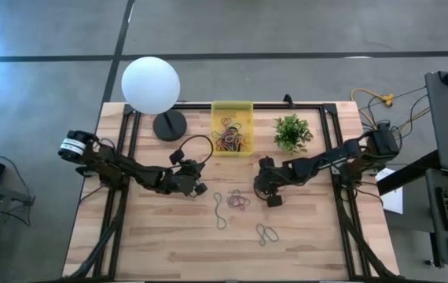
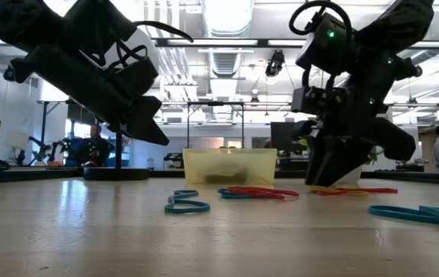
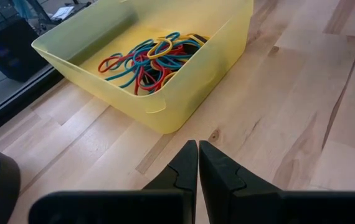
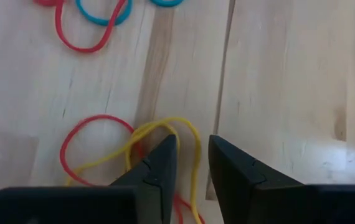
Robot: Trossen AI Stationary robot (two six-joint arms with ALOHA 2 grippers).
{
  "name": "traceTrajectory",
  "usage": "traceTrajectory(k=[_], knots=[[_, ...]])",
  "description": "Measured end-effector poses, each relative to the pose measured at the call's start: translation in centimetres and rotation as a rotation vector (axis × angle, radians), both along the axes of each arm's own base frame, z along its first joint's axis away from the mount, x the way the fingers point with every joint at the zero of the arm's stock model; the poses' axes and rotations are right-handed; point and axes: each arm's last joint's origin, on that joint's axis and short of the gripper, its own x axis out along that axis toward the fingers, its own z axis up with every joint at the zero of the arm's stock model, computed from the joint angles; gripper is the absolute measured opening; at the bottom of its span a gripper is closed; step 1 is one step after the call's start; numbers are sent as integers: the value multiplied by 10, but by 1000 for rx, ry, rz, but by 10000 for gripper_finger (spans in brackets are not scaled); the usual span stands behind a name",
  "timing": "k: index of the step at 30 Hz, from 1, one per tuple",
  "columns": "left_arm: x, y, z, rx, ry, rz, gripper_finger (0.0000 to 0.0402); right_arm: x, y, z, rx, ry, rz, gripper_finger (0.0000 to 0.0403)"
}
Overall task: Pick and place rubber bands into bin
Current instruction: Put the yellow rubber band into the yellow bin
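Teal rubber bands (image 2: pixel 186 204) lie nearest, loose at table centre; right gripper (image 4: pixel 193 163), at three o'clock, narrows part-open jaws over a yellow band (image 4: pixel 165 134) to lift it, nothing yet gripped, while left gripper (image 3: pixel 198 165) waits closed and empty beside the bin (image 1: pixel 232 110) at twelve.

Bare wood lay open along the table's (image 1: pixel 169 251) near edge. Lamp (image 1: pixel 152 88), bin (image 1: pixel 232 110) and plant (image 1: pixel 292 132) crowded the far edge; loose rubber bands (image 1: pixel 238 200) dotted the centre.

Translucent yellow bin (image 3: pixel 165 93), red, blue and yellow rubber bands (image 3: pixel 149 56), pale wood table (image 3: pixel 289 124).
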Motion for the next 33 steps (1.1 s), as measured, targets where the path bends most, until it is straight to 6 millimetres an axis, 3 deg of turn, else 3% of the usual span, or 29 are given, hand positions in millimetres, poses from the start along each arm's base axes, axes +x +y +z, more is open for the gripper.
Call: traceTrajectory(k=[6,12,17,33], knots=[[0,0,0,-1,-1,0,0,1,0,-2,-8,2,9,79],[0,0,0,-1,-1,1,0,1,0,-1,-28,5,53,20],[0,0,0,-3,-1,-1,0,-1,0,3,-42,-4,50,8],[0,0,0,-2,-1,-1,0,-11,4,63,-55,-245,74,8]])
